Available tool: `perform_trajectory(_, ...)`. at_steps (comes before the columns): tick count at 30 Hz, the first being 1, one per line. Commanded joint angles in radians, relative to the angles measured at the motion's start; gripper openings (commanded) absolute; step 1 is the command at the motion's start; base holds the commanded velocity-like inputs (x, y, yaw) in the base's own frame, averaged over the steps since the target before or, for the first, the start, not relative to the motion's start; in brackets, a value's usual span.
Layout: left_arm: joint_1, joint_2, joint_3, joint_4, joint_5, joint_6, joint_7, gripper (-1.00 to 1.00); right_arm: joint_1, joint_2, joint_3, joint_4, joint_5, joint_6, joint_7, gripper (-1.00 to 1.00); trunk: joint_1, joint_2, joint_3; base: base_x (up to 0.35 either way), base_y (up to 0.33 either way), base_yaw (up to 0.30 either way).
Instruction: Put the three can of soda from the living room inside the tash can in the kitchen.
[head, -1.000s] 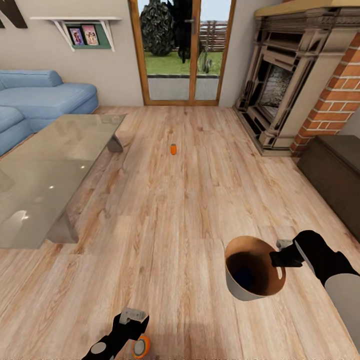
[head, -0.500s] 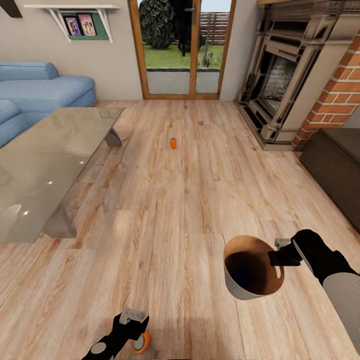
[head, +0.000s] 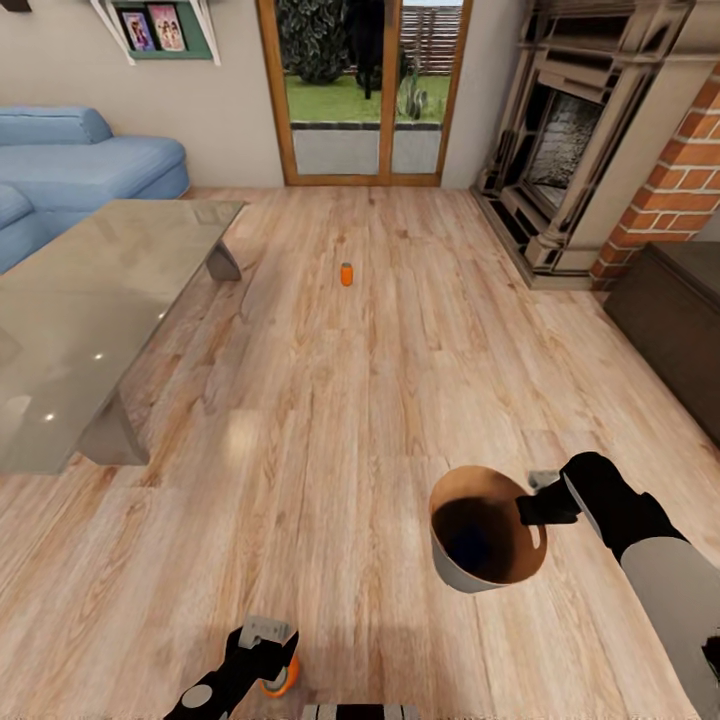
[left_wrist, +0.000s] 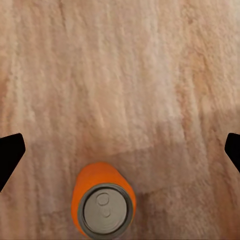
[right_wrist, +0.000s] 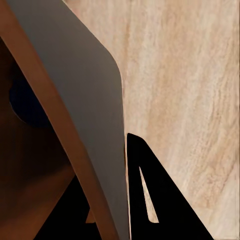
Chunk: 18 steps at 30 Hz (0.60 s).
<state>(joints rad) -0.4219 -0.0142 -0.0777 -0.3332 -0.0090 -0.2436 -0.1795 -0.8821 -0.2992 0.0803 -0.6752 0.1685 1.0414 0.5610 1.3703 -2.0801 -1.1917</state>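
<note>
Nearest you, at about 7 o'clock in the head view, your left gripper (head: 262, 668) hangs over an upright orange soda can with a grey metal top (head: 281, 677) standing on the pale wood plank floor (head: 330, 420). From the left wrist camera that can (left_wrist: 103, 205) sits between the two black fingertips (left_wrist: 10, 152), which are spread wide and well apart from it, touching nothing.

At about 4 o'clock, your right gripper (head: 532, 506) is clamped on the rim of the round tapered bin, grey outside and coppery brown inside (head: 487, 528), carried off the floor and tilted so its mouth faces you. The right wrist camera shows the bin wall (right_wrist: 80, 100) pinched between the black fingers (right_wrist: 155, 200).

Farther out, near 12 o'clock, a second orange soda can (head: 346, 274) stands alone on the floor. The long grey low table (head: 90, 310) lies at 10 o'clock, the light blue sofa (head: 80, 160) beyond it. The wood-framed glass doors (head: 365, 90) are at 12 o'clock and the stone fireplace (head: 580, 130) at 2 o'clock.
</note>
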Motion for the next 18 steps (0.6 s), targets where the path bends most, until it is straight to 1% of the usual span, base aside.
perform_trajectory(1, 0.0, 0.0, 0.0, 0.0, 0.0, 0.0, 0.0, 1.0, -0.003, 0.003, -0.001, 0.0, -0.012, 0.006, 0.007, -1.0, 0.004, -0.007, -0.005, 0.0, 0.0, 0.0)
perform_trajectory(6, 0.0, 0.003, 0.0, -0.001, 0.0, 0.002, 0.0, 1.0, -0.011, 0.016, -0.001, 0.001, 0.019, 0.006, 0.007, -1.0, 0.023, -0.042, -0.028, 0.0, 0.0, 0.0)
perform_trajectory(18, 0.0, 0.006, 0.009, -0.001, 0.004, 0.003, 0.0, 1.0, -0.012, 0.017, -0.001, 0.004, 0.026, 0.006, 0.007, -1.0, 0.069, -0.126, -0.084, 0.0, 0.0, 0.0)
